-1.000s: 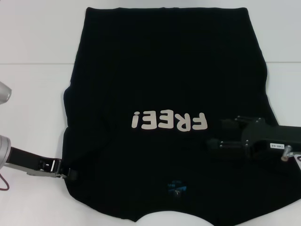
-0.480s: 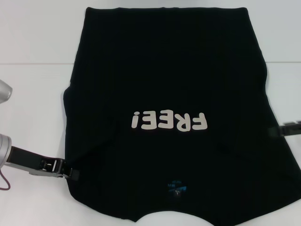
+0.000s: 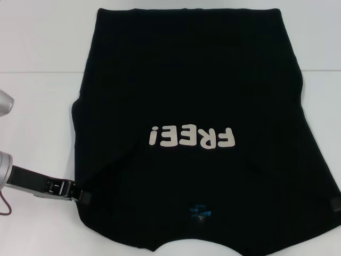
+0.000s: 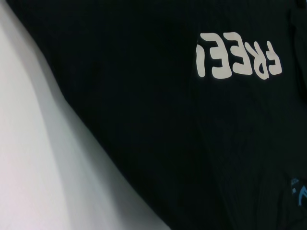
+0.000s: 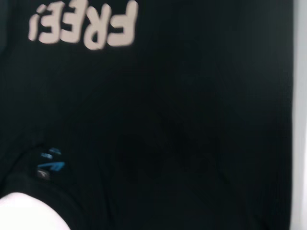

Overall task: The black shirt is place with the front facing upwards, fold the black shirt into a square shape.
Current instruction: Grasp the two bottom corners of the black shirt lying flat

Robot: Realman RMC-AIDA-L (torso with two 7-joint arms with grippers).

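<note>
1. The desk (image 3: pixel 37 48) is white, and most of its surface is covered by the one task item.
2. The black shirt (image 3: pixel 192 80) lies flat on the desk, print side up, with its hem at the far end and its collar at the near edge. Whether the sleeves are tucked in I cannot make out on the dark cloth. Judging by its long outline, the lengthwise folds that would make it a square are not yet done, so at least that part of the job remains.
3. The cream "FREE!" lettering (image 3: pixel 192 137) sits below the middle and reads upside down from the head view. The small blue neck label (image 3: pixel 201 212) is just beside the collar opening.
4. The left pincer (image 3: pixel 81 196) is low at the shirt's near-left edge, touching the cloth. It is clamped on the fabric.
5. Of the right pincer (image 3: pixel 335 205), only a dark sliver shows at the shirt's near-right corner, and its state cannot be read.
</note>
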